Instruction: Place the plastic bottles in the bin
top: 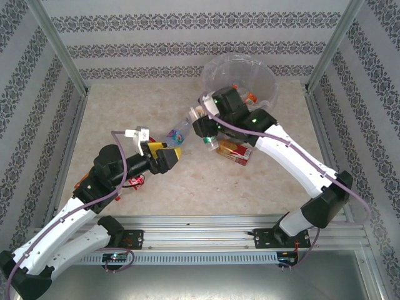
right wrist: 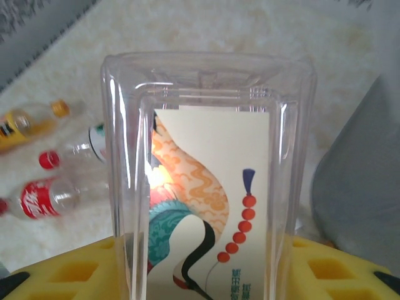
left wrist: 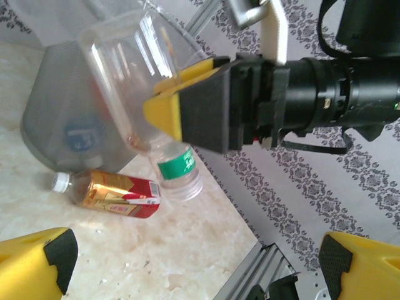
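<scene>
There is one bin [top: 262, 74], and there are two grippers, the left gripper [top: 167, 154] and the right gripper [top: 203, 128]. The right wrist view counts four plastic bottles: one crane-labelled bottle [right wrist: 206, 187], one orange-capped bottle [right wrist: 31, 120], one clear red-capped bottle [right wrist: 69, 153] and one red-labelled bottle [right wrist: 44, 199]. The left wrist view counts two: one green-labelled bottle [left wrist: 178, 165] and one white-capped bottle [left wrist: 112, 192].

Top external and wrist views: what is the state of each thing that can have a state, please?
left gripper: open, holding nothing.
right gripper: shut on the clear bottle.
clear bottle: held off the table, tilted.
bin: upright, open at the top.
red-label bottle: lying on its side on the table, cap on.
</scene>
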Available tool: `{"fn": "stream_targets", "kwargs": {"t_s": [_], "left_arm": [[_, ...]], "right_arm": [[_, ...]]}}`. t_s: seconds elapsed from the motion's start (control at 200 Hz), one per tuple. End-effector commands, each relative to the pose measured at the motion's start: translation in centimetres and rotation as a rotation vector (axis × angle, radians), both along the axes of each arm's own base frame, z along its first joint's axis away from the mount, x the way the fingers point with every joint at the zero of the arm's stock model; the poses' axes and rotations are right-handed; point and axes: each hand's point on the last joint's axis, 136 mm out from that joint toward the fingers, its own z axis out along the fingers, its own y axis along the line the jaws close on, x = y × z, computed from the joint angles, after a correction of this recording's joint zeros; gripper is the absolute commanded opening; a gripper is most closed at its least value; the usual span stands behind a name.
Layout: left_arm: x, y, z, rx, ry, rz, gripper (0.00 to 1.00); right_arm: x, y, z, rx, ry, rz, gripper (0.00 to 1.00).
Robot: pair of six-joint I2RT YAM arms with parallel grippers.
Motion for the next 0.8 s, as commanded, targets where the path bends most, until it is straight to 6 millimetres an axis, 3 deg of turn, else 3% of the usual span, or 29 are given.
{"fn": "stream_targets", "kwargs": {"t_s": [0.0,0.165,0.42,0.59,0.794], "left_arm": [[-0.4,-0.6,3.7,-0.042,-0.098,-0.035,1.00],[0.1,-1.2,4.9,-0.035,-0.121,-0.048,1.00],[0.8,-2.0,6.3,-0.035,-0.136,-0.066,1.00],[1.0,-2.3,6.2,-0.021,-0.127,-0.073,1.00],[1.2,-2.4,5.7,-0.008,-0.103,-0.070,1.00]], "right_arm": [[0.6,-1.9,4.3,0.065,-0.058,-0.053,0.51],[3.2,-4.8,7.9,0.102,-0.121,-0.141,0.51],[8.9,-9.9,10.6,0.129,-0.164,-0.309,0.50],[12.6,-12.0,10.5,0.116,-0.149,-0.379,0.50],[16.5,-11.0,7.8,0.055,-0.129,-0.342,0.50]]}}
